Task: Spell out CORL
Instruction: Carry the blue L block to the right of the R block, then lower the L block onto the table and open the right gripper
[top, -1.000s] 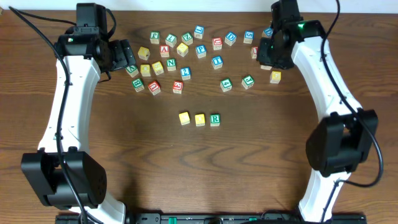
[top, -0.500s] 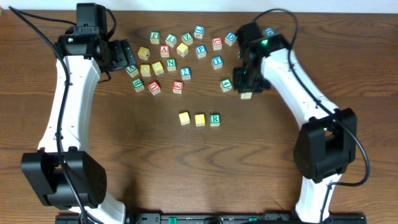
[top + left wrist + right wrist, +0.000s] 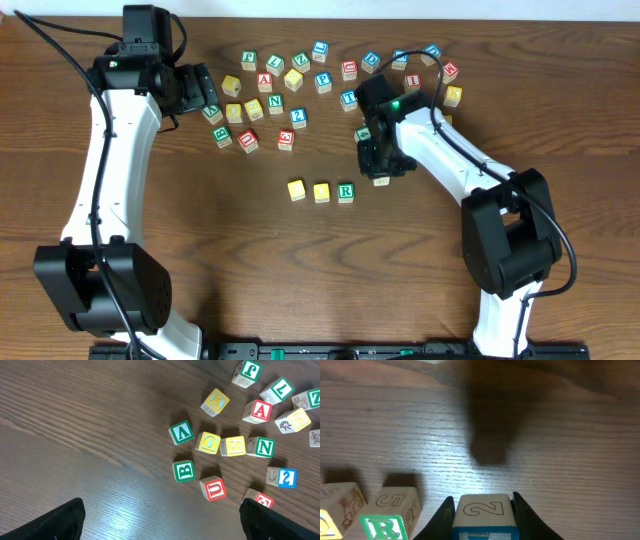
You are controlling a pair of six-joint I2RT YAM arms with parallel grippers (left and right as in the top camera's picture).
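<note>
Bright overhead light; glare on table [image 3: 115, 515]; soft shadows.

Dark brown wooden table [image 3: 320, 280], its grain running left to right, is filling the overhead view. A pale strip [image 3: 300, 8] is showing along its far edge. Soft glare [image 3: 112, 516] is lying on the wood in both wrist views.

The left arm [image 3: 103, 150] stretches forward along its own side, and the left gripper [image 3: 207, 92] has its 2 fingers spread wide, holding nothing. The right arm [image 3: 450, 160] bends inward, wrist pointing down, and the right gripper [image 3: 379, 170] is clamped on 1 blue-framed cube [image 3: 483, 509].
</note>
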